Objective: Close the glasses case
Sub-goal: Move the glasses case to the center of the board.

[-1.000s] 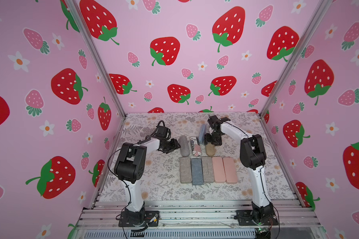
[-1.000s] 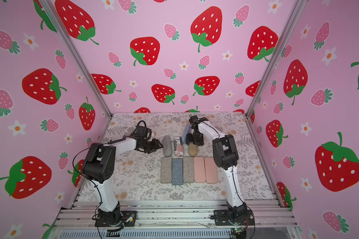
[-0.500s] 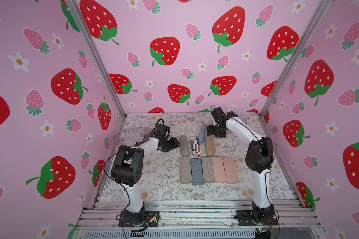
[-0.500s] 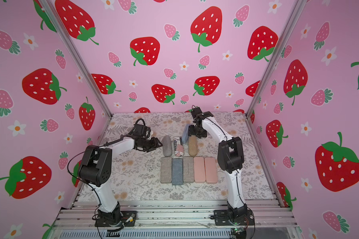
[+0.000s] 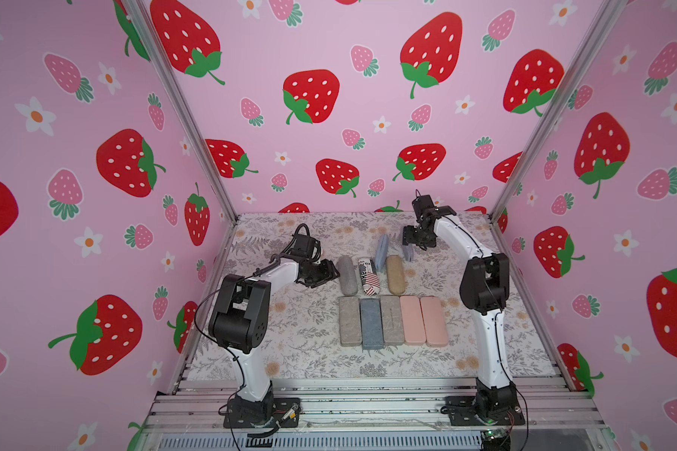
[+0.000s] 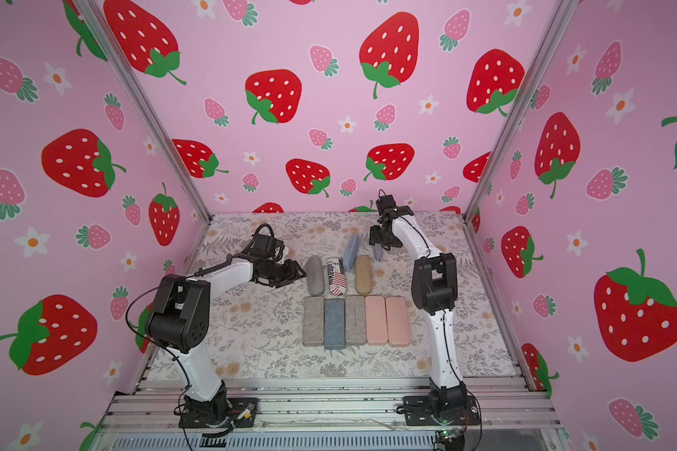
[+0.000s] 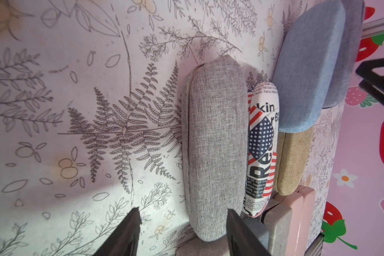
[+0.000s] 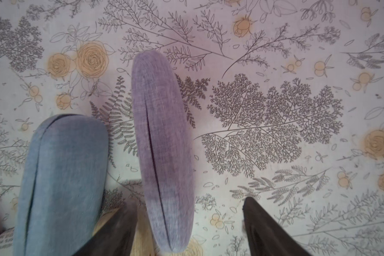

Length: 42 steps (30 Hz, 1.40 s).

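Note:
A lavender fabric glasses case [image 8: 162, 155] stands on its long edge on the floral mat, a thin dark slit running along its seam. My right gripper [image 8: 189, 221] hangs open over its near end, fingers apart on either side and not touching it. In both top views this case [image 5: 408, 253] sits at the back right under the right gripper [image 5: 417, 246]. My left gripper [image 7: 183, 219] is open at the end of a grey case [image 7: 215, 144], holding nothing. In a top view the left gripper [image 6: 298, 273] is just left of that grey case [image 6: 314, 275].
A light blue case [image 8: 62, 177] stands on edge beside the lavender one. A flag-print case [image 5: 369, 277] and a tan case [image 5: 395, 275] lie next to the grey one. Several flat cases, grey, blue and pink [image 5: 413, 319], form a row nearer the front.
My right gripper has moved away from the tan case toward the back right and now hangs over the lavender case. The left arm has hardly moved.

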Each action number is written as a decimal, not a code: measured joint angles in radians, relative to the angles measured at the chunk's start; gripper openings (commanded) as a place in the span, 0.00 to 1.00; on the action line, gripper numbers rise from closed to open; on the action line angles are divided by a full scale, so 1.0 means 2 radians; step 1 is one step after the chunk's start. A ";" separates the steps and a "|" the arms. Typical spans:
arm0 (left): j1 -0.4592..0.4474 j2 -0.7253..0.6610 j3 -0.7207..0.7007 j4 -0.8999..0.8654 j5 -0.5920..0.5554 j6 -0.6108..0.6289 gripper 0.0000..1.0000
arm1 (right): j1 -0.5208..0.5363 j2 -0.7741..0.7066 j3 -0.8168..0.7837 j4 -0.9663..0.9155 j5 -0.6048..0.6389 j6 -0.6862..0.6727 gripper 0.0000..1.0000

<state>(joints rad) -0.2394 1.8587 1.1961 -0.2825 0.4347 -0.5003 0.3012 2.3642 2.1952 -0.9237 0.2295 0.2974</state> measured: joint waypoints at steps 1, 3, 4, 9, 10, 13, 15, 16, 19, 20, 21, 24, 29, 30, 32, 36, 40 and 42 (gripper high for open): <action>0.000 -0.002 0.000 -0.002 0.000 0.000 0.62 | -0.001 0.006 0.004 0.001 -0.003 -0.003 0.74; 0.000 -0.007 0.000 -0.006 -0.001 0.001 0.62 | -0.002 0.015 0.009 0.005 -0.010 -0.006 0.69; 0.000 -0.011 0.000 -0.008 -0.002 0.001 0.62 | -0.002 0.020 0.012 0.007 -0.014 -0.006 0.68; 0.000 -0.025 0.000 -0.015 -0.004 0.004 0.62 | -0.004 0.036 0.015 0.014 -0.034 -0.007 0.59; 0.000 -0.026 0.000 -0.016 -0.004 0.004 0.62 | -0.004 0.039 0.015 0.015 -0.037 -0.007 0.56; 0.000 -0.027 0.000 -0.016 -0.005 0.004 0.62 | -0.004 0.046 0.015 0.020 -0.044 -0.005 0.46; 0.000 -0.027 0.000 -0.017 -0.007 0.004 0.62 | -0.005 0.047 0.014 0.023 -0.047 -0.003 0.40; 0.000 -0.027 0.000 -0.017 -0.008 0.004 0.62 | -0.005 0.047 0.011 0.027 -0.047 -0.002 0.35; 0.000 -0.028 -0.001 -0.017 -0.008 0.004 0.62 | -0.006 0.033 -0.014 0.046 -0.049 0.004 0.30; 0.000 -0.029 -0.002 -0.017 -0.008 0.004 0.62 | -0.006 0.026 -0.027 0.053 -0.050 0.006 0.29; 0.001 -0.032 -0.004 -0.017 -0.008 0.004 0.62 | -0.008 0.016 -0.046 0.063 -0.051 0.009 0.28; 0.001 -0.043 -0.010 -0.018 -0.008 0.003 0.62 | -0.011 -0.017 -0.101 0.083 -0.061 0.015 0.27; 0.001 -0.062 -0.023 -0.016 -0.008 0.001 0.62 | -0.021 -0.089 -0.204 0.107 -0.091 0.017 0.27; 0.001 -0.065 -0.025 -0.015 -0.008 0.001 0.62 | -0.023 -0.106 -0.225 0.111 -0.100 0.017 0.27; 0.001 -0.070 -0.029 -0.014 -0.008 -0.001 0.62 | -0.025 -0.135 -0.258 0.118 -0.118 0.014 0.27; 0.001 -0.079 -0.032 -0.013 -0.007 -0.005 0.62 | -0.028 -0.176 -0.306 0.129 -0.163 0.008 0.27; -0.002 -0.089 -0.037 -0.010 -0.006 -0.011 0.62 | -0.030 -0.192 -0.346 0.144 -0.205 0.003 0.28; -0.004 -0.094 -0.038 -0.010 -0.006 -0.013 0.62 | -0.031 -0.194 -0.368 0.150 -0.224 0.002 0.28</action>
<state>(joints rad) -0.2470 1.6714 1.1198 -0.3027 0.4232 -0.5270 0.2390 1.9762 1.4593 -0.6228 -0.2195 0.3012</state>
